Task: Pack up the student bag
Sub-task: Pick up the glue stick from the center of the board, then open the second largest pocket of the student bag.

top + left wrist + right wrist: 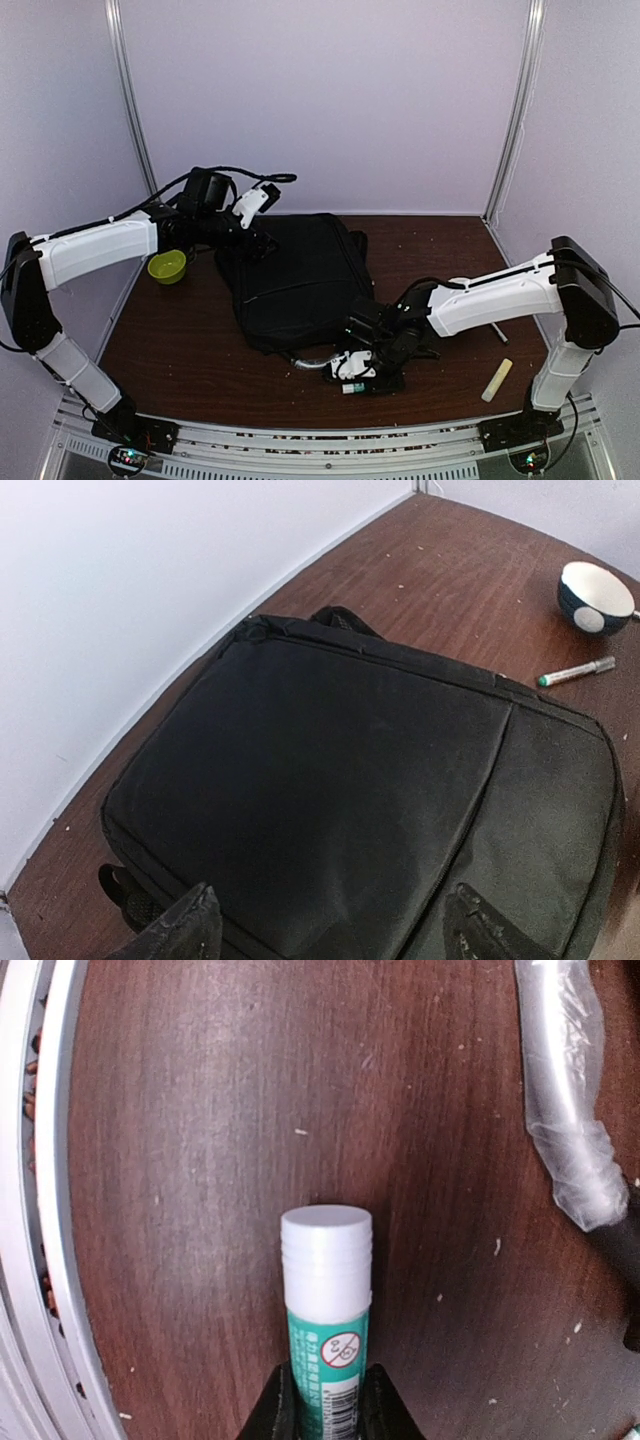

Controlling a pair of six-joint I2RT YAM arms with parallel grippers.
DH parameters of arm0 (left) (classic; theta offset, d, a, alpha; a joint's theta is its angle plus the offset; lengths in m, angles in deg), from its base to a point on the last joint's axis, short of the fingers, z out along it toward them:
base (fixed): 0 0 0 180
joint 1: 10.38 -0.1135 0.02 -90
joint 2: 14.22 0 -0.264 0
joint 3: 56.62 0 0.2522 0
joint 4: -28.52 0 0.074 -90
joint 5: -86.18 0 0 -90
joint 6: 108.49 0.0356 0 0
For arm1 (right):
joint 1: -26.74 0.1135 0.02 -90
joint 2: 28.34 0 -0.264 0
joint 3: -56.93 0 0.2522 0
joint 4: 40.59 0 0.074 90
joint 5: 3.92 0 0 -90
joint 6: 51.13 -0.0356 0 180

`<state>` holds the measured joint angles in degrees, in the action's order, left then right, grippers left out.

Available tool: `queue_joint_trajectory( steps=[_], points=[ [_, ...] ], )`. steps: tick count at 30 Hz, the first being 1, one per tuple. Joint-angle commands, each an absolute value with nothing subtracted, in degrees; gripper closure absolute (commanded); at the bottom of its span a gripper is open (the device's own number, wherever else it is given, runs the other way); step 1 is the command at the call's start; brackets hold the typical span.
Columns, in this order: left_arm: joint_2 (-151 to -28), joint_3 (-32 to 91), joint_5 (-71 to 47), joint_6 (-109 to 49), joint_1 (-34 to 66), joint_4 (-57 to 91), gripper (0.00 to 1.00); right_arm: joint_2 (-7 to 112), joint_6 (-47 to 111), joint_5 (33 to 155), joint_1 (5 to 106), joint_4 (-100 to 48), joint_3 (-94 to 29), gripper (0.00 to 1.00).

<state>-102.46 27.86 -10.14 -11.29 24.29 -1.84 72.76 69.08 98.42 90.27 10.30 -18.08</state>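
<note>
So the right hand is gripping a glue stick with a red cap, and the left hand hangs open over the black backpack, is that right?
Nearly. The cap is white, not red: the right wrist view shows the right hand closed on a glue stick with a white cap. The left hand does hang open over the black backpack.

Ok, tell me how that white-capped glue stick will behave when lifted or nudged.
The glue stick is a round tube lying on its side on the table, so it would probably roll if nudged. Its smooth plastic body looks rigid and likely light, yet could slip in a loose grip. The right gripper's jaws pinch its labelled end, so it may pivot.
</note>
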Motion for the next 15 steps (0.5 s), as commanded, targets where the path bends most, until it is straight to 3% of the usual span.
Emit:
queue_joint_trajectory(
  steps=[1, 6, 15],
  points=[
    [-104.9, 31.3, -11.3, -3.5, 25.5, -6.7, 0.21, 65.8, 70.7, 97.1, 90.2, 14.4, -19.7, 0.94],
    [-106.9, 31.2, -12.5, -1.1, 26.6, -7.6, 0.19, 58.2, 70.5, 97.1, 88.2, 15.5, -20.6, 0.95],
    [-116.7, 33.4, 8.8, 1.7, 34.9, -6.9, 0.22, 53.1, 69.8, 98.4, 82.0, 14.5, -23.2, 0.96]
  ],
)
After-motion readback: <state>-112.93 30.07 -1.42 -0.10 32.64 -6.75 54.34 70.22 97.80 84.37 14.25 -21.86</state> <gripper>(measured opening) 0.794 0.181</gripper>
